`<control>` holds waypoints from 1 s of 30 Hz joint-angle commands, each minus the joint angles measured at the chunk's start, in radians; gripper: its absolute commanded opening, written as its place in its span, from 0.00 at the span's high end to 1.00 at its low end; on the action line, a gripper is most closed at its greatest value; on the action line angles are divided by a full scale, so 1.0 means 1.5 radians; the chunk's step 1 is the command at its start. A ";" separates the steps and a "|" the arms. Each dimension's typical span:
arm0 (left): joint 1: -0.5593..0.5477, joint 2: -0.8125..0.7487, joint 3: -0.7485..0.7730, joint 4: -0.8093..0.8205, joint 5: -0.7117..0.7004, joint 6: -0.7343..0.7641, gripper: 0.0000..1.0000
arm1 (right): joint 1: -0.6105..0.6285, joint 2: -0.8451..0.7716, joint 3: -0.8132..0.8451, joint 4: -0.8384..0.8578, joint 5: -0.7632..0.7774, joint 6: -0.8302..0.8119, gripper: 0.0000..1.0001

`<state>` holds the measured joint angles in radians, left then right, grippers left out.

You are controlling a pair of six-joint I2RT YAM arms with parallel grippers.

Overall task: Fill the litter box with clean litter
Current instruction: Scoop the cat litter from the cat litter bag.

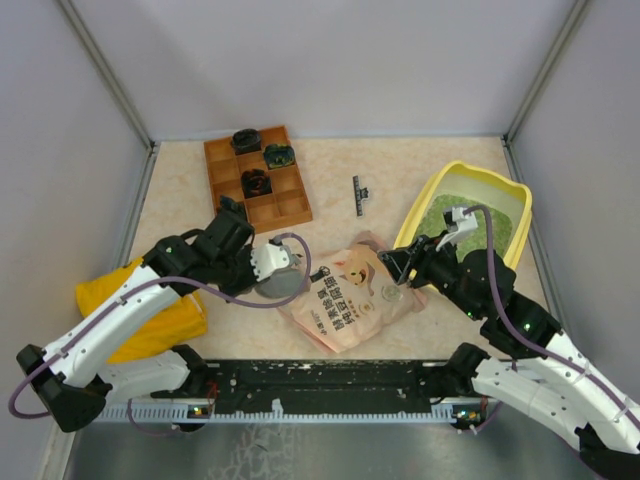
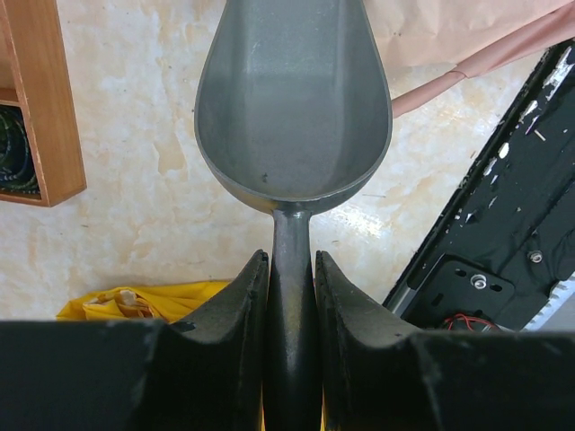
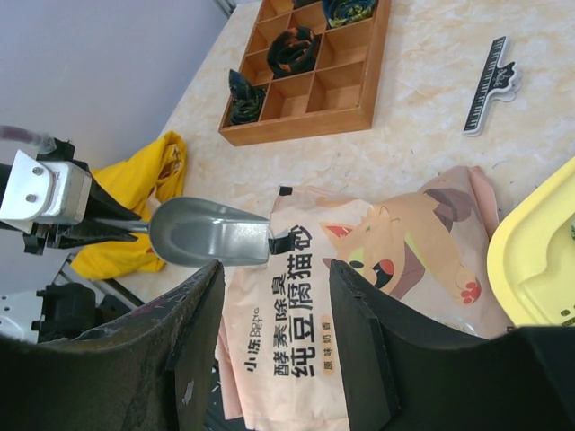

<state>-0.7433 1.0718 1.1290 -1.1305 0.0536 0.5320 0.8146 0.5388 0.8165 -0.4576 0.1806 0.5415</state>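
Note:
The yellow litter box (image 1: 478, 170) stands at the right rear, and green clean litter (image 1: 500, 222) covers its floor. Its rim (image 3: 530, 269) shows at the right edge of the right wrist view. My left gripper (image 1: 258, 268) is shut on the handle of a grey scoop (image 2: 292, 99), whose bowl is empty and hangs over the table by the pink pouch (image 1: 350, 295). My right gripper (image 3: 277, 269) is open above the pouch (image 3: 359, 269), with nothing between its fingers. The scoop's mouth (image 3: 211, 232) is near the pouch's left edge.
A brown wooden compartment tray (image 1: 258, 178) with dark items sits at the back left. A black clip (image 1: 358, 195) lies behind the pouch. A yellow cloth bag (image 1: 150, 310) lies under the left arm. A black rail (image 1: 330, 378) runs along the near edge.

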 commanded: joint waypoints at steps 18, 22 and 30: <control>0.006 0.075 -0.056 0.230 0.073 0.071 1.00 | -0.004 -0.029 0.006 0.009 0.003 0.002 0.49; 0.006 0.092 -0.064 0.277 0.106 0.078 1.00 | -0.004 -0.031 0.007 0.007 0.005 0.004 0.49; 0.006 0.155 -0.061 0.312 0.135 0.086 1.00 | -0.004 -0.036 0.008 0.004 0.007 0.008 0.49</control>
<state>-0.7376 1.2751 1.0290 -0.7620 0.1772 0.6373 0.8146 0.5026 0.8165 -0.4808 0.1822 0.5461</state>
